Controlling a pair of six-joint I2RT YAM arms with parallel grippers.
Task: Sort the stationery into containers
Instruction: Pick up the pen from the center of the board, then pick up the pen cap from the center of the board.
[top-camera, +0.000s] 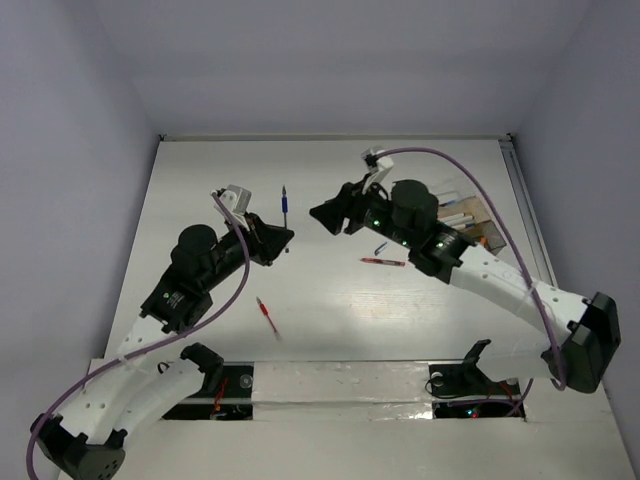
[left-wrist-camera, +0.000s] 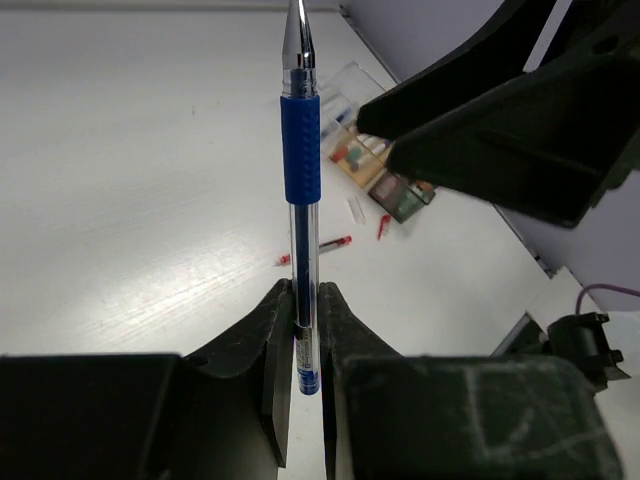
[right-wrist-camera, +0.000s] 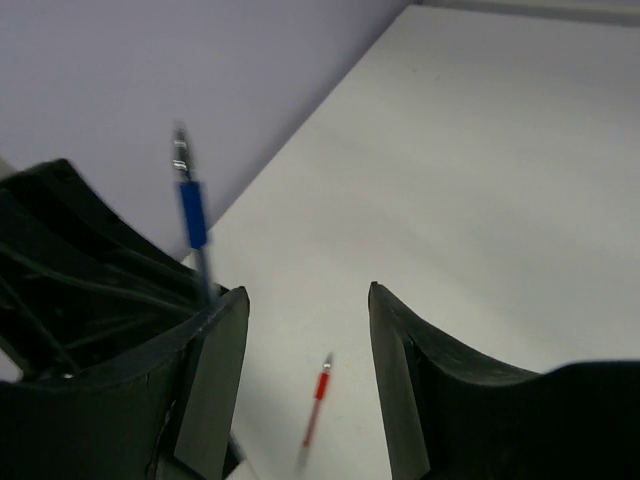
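Note:
My left gripper (top-camera: 283, 238) is shut on a blue pen (top-camera: 285, 204) and holds it above the table; in the left wrist view the pen (left-wrist-camera: 300, 150) stands out straight from between the closed jaws (left-wrist-camera: 303, 325). My right gripper (top-camera: 318, 215) is open and empty, close beside the blue pen, with its jaws facing the left gripper. In the right wrist view the blue pen (right-wrist-camera: 192, 212) is just left of the open jaws (right-wrist-camera: 305, 300). One red pen (top-camera: 267, 315) lies on the table near the left arm. Another red pen (top-camera: 385, 262) lies under the right arm. The clear organiser box (top-camera: 472, 222) sits at the right, partly hidden by the right arm.
The organiser (left-wrist-camera: 368, 160) holds small coloured pieces. A red pen (left-wrist-camera: 335, 243) and a small red item (left-wrist-camera: 383, 228) lie beside it. A small dark item (top-camera: 380, 247) lies by the right arm. The right gripper's body (left-wrist-camera: 500, 130) is close to the pen tip.

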